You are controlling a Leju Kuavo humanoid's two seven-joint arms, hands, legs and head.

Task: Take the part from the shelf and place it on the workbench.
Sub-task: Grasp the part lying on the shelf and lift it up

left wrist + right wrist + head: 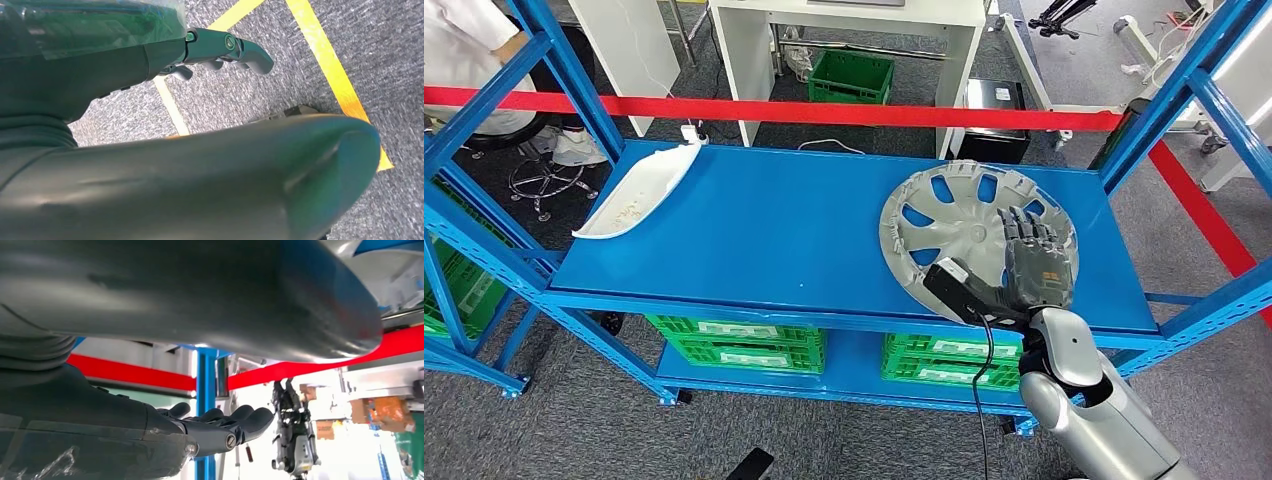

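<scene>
Fingers spread and holding nothing, the robot's right hand (1036,262) hovers over the silver plastic hubcap (969,232) at the right of the blue metal shelf (754,240); a good grasp likely hooks the near rim. Left hand (220,50) hangs empty, fingers loosely apart.

The right arm (1094,400), at the lower right of the head view, is made of rounded silver segments with a smooth metallic sheen. At its wrist sits a black box-shaped camera module (959,288), from which a thin black cable (987,400) runs down along the forearm. The right hand (1036,262) is dark grey, with slim segmented fingers (1024,228). In the right wrist view a thick, smooth grey thumb (210,295) spans the upper frame, and a round silver screw (230,441) marks a dark finger. The left hand (220,47) has dark fingers with a similar round screw (229,42), a glossy grey-green cover (90,45) and a thick grey thumb (210,185).
</scene>
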